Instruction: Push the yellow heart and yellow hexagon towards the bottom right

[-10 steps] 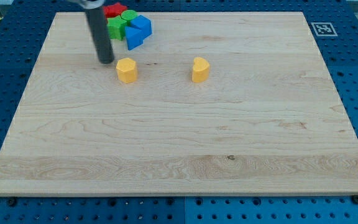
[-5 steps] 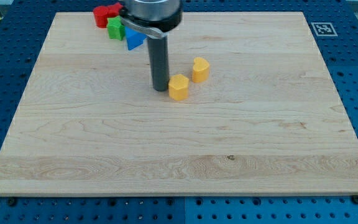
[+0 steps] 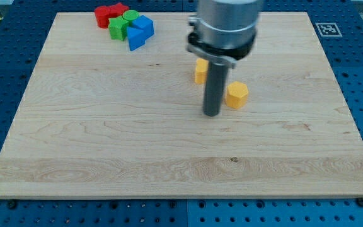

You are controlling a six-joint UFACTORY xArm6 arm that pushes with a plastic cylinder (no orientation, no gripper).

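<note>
Resting on the table [image 3: 106,145], my tip [image 3: 212,114] is sitting just to the view's left of the yellow hexagon [image 3: 236,94], slightly below it; whether they are touching I cannot tell (no hand here, only a straight rod). Partly hiding behind the rod, the yellow heart [image 3: 200,71] is standing up and left of the hexagon, near it.

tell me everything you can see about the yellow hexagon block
The yellow hexagon block is a small, solid, matte piece with six flat sides, resting flat on the wooden board, right of centre. My tip stands just to its left, slightly lower in view; contact is unclear. No other block touches it.
</note>
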